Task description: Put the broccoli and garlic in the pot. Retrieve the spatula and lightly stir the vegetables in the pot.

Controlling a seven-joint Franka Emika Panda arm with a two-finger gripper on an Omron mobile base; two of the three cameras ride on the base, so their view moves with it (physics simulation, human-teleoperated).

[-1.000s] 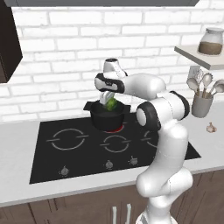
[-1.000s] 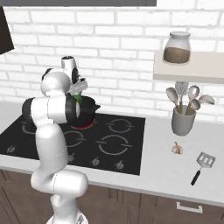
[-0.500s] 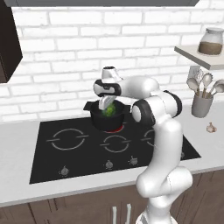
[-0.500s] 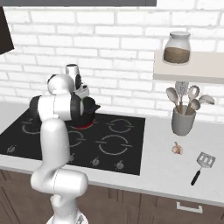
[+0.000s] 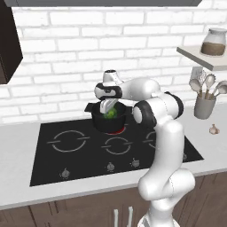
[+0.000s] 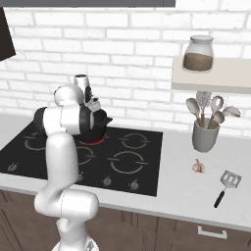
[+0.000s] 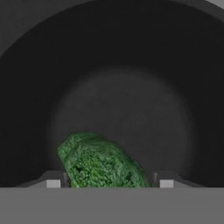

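Fingers clasp the broccoli inside the pot, unreleased; garlic and spatula remain on the counter.

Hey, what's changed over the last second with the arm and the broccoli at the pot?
The gripper has dipped lower over the pot, carrying the broccoli with it; in the hand view the floret sits between the fingertips, inside the pot. No release is visible yet. The garlic, spatula and pot stayed where they were.
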